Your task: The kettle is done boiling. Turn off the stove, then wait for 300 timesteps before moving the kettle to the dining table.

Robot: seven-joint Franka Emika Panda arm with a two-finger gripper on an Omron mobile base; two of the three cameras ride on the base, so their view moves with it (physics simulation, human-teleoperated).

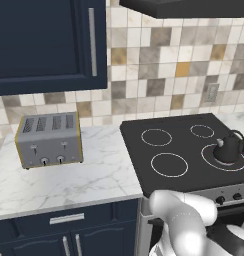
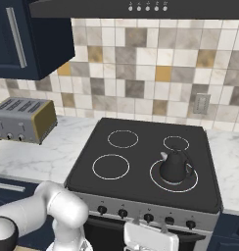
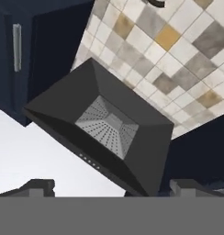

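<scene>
The dark kettle (image 1: 229, 148) (image 2: 174, 166) stands upright on the front right burner of the black glass stove (image 1: 189, 142) (image 2: 141, 147). A row of dark knobs (image 2: 122, 213) (image 1: 220, 200) runs along the steel front below it. My gripper (image 2: 151, 225) sits low in front of the oven, just under the knobs, pointing upward. In the hand view its fingertips (image 3: 38, 186) stand wide apart at the bottom edge, so the gripper (image 3: 114, 188) is open with nothing between them. The dining table is out of view.
A grey four-slot toaster (image 1: 49, 140) (image 2: 23, 120) sits on the marble counter (image 1: 79, 182) left of the stove. A dark range hood (image 3: 104, 128) (image 2: 141, 7) hangs overhead, flanked by navy wall cabinets (image 1: 44, 45). A wall outlet (image 2: 201, 104) sits in the tiled backsplash.
</scene>
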